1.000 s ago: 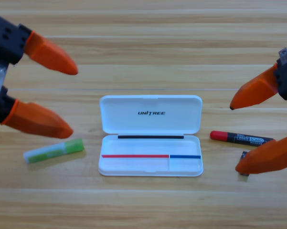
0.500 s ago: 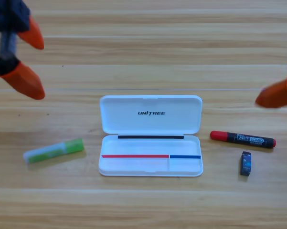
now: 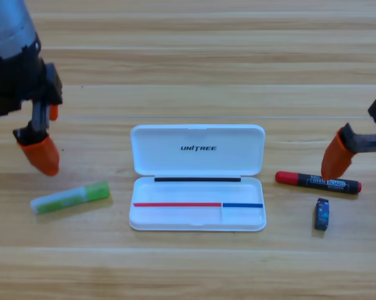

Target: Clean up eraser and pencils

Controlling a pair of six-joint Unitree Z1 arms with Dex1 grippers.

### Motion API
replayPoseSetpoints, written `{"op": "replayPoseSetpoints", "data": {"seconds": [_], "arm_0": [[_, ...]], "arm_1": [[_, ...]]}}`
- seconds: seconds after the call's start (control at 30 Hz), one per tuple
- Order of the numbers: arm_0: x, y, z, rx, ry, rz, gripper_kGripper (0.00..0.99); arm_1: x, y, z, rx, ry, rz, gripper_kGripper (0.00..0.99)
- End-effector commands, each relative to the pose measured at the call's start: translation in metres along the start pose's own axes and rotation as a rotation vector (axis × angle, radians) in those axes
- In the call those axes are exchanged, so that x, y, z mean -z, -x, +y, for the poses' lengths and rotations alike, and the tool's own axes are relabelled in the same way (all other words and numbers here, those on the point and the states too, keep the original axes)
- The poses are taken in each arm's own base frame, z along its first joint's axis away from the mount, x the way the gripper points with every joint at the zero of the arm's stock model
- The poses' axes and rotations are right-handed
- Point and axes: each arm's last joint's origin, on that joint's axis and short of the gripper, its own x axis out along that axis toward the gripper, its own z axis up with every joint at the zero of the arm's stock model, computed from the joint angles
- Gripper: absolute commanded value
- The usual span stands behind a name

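Note:
The pale green-and-white pencil (image 3: 70,198) lies on the table left of the open white case (image 3: 175,164). My left gripper (image 3: 45,134) points down, open, above and to the left of this pencil and not touching it. The black pencil with a red cap (image 3: 318,182) lies right of the case. Below its middle sits the small dark eraser (image 3: 322,214). My right gripper (image 3: 336,159) comes in from the right edge, its orange tip just above the black pencil's middle. Nothing is held by either gripper.
The case lies in the middle of the wooden table (image 3: 194,69) with its lid folded back. Its tray holds none of the loose items.
Both grippers have turned downward. The left has come down toward the green pencil and the right toward the black one. The pencils, eraser and case have not moved.

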Motion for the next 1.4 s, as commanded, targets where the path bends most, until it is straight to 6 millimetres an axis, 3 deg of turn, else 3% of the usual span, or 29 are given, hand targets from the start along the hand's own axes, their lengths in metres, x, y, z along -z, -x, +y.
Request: {"op": "replayPoseSetpoints", "data": {"seconds": [0.03, 0.23, 0.73, 1.0, 1.4], "arm_0": [[-0.003, -0.036, 0.007, 0.058, 0.011, 0.070, 0.990], [-0.003, -0.050, 0.006, 0.094, 0.012, 0.087, 0.990], [0.001, -0.094, 0.015, 0.089, 0.035, 0.114, 0.990], [0.000, -0.131, 0.018, 0.076, 0.037, 0.143, 0.990], [0.005, -0.157, 0.023, 0.046, 0.052, 0.158, 0.990]], "arm_1": [[-0.036, -0.056, -0.016, 0.124, -0.233, 0.107, 0.990], [-0.049, -0.087, -0.021, 0.192, -0.319, 0.134, 0.990], [-0.061, -0.132, -0.014, 0.176, -0.443, 0.156, 0.950], [-0.060, -0.152, -0.014, 0.173, -0.446, 0.161, 0.937], [-0.053, -0.178, -0.018, 0.194, -0.432, 0.200, 0.891]]}}
